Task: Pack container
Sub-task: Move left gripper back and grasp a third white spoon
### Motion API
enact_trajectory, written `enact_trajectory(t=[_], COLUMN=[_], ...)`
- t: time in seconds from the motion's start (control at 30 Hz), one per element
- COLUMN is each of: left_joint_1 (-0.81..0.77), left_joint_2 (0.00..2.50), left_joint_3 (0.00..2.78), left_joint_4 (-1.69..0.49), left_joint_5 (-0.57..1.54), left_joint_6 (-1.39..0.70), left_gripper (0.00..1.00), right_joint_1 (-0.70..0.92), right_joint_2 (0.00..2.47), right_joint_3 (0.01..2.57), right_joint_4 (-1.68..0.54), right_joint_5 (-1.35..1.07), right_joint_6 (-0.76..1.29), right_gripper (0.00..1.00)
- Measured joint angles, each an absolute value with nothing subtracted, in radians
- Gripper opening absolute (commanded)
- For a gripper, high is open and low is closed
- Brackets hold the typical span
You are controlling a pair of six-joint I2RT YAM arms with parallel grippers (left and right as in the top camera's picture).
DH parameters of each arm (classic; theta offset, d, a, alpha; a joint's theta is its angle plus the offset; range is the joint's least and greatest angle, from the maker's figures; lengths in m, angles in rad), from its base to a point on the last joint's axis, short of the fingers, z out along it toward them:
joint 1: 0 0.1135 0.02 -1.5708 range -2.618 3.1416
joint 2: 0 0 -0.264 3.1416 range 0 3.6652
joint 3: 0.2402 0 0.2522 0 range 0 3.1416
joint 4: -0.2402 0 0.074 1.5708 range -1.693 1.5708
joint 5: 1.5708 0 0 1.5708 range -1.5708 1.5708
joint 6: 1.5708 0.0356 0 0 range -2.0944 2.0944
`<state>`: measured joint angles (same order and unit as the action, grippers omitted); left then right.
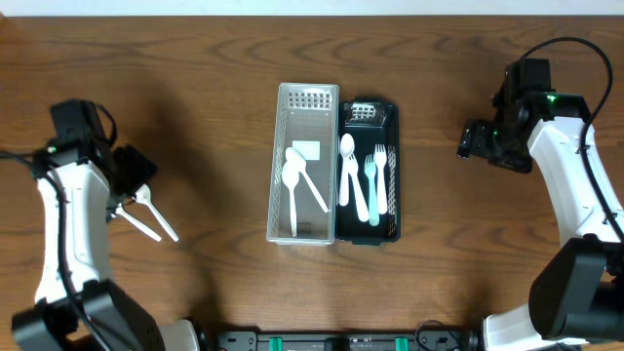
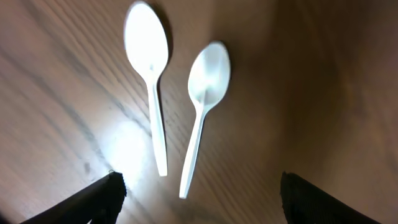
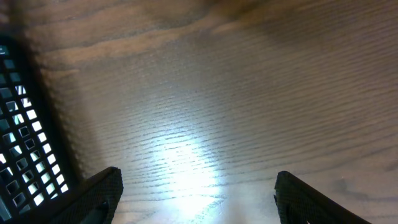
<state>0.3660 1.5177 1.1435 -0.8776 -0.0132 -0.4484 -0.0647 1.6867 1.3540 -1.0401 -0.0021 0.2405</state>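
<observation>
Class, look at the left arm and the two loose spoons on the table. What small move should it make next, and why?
Probably lower the open left gripper onto the handle of the nearer spoon. It and the other spoon lie loose just beneath it, not yet in the white tray.

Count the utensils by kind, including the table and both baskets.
Spoons: 6 (2 loose spoons on the table, 2 basket spoons in the white basket, 2 white spoons in the black basket)
Forks: 2 (white fork and light blue fork, both in the black basket)
Total: 8
</observation>
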Motion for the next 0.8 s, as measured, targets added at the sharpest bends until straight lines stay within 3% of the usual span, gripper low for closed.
enact_trajectory(t=[0.8], left_joint_1=[0.365], left_joint_2=[1.809], left_joint_3=[1.029], left_joint_4=[-0.657], left_joint_5=[0.028], left_joint_6=[-0.445], left_gripper=[0.83], right_joint_1=[-0.065], right_joint_2=[1.687], right_joint_3=[1.354], right_joint_4=[-1.063], right_joint_5=[-0.004], right_joint_6=[0.241], right_gripper=[0.81])
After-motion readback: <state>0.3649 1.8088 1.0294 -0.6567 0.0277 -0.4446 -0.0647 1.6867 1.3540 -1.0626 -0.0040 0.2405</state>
